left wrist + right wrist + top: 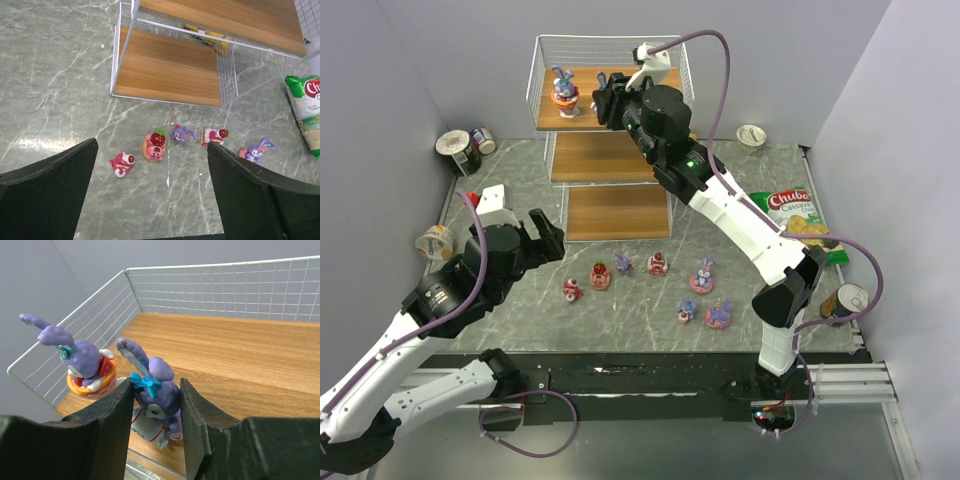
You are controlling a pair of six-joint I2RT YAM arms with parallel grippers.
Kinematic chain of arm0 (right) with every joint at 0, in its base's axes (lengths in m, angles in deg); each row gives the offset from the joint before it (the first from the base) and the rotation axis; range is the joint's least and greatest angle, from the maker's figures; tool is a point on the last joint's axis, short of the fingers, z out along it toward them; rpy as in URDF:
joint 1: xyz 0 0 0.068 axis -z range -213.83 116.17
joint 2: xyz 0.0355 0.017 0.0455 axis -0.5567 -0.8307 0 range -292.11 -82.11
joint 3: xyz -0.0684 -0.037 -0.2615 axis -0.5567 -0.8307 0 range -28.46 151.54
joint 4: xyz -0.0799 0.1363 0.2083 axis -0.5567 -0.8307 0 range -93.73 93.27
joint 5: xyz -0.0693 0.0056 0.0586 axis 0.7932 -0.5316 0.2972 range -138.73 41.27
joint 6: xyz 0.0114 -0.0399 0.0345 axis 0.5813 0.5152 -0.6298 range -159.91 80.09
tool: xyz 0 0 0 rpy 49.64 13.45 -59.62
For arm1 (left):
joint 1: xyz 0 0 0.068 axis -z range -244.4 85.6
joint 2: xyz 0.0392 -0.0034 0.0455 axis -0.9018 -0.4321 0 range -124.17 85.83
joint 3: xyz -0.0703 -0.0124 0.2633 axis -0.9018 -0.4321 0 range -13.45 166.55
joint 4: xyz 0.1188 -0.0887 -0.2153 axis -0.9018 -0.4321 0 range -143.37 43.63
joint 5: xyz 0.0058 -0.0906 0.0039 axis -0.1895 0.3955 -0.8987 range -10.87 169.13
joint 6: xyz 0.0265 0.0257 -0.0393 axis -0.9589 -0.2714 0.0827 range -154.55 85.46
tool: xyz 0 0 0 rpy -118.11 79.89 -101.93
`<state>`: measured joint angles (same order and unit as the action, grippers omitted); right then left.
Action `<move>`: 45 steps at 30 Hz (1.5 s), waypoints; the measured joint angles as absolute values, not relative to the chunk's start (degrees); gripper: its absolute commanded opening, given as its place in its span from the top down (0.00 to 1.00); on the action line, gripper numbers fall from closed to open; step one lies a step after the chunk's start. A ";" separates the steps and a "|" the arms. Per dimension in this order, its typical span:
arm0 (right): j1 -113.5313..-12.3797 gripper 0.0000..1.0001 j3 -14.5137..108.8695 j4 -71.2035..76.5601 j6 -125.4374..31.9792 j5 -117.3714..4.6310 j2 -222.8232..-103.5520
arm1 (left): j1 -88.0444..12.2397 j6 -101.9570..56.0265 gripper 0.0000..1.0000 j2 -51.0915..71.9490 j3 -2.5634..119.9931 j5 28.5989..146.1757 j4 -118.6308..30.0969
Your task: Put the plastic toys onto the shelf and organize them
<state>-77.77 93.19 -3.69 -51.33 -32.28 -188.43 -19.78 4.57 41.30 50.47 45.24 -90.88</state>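
Note:
The shelf (610, 160) stands at the back of the table. My right gripper (156, 405) is shut on a purple bunny with a teal bow (157, 385), at the near left of the top board (240, 350). I cannot tell if it touches the board. Another purple bunny on an orange base (85, 362) stands just left of it, also seen from above (563, 92). Several small toys lie on the table in front of the shelf, among them a pink one (122, 164), a strawberry-topped one (155, 146) and a purple one (181, 134). My left gripper (152, 190) is open and empty above them.
A green and red chip bag (795, 215) lies at the right. Cans and cups sit at the back left (458, 148), the left edge (435, 242), the back right (752, 134) and the right edge (848, 298). Grey walls close in on the table.

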 measured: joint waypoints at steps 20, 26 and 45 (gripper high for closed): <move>-77.66 0.45 89.45 0.16 -53.83 -30.12 -187.45 | -19.80 5.62 0.04 41.37 50.47 45.24 -91.67; -77.66 0.40 86.83 2.08 -54.24 -29.72 -186.13 | -19.80 5.64 0.03 41.37 50.47 45.26 -91.67; -76.96 0.27 86.76 1.36 -54.90 -29.72 -186.07 | -19.80 5.84 0.03 41.39 50.47 45.26 -91.67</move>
<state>-76.96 86.76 1.36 -54.90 -29.72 -186.07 -19.80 5.84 41.39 50.47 45.26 -91.67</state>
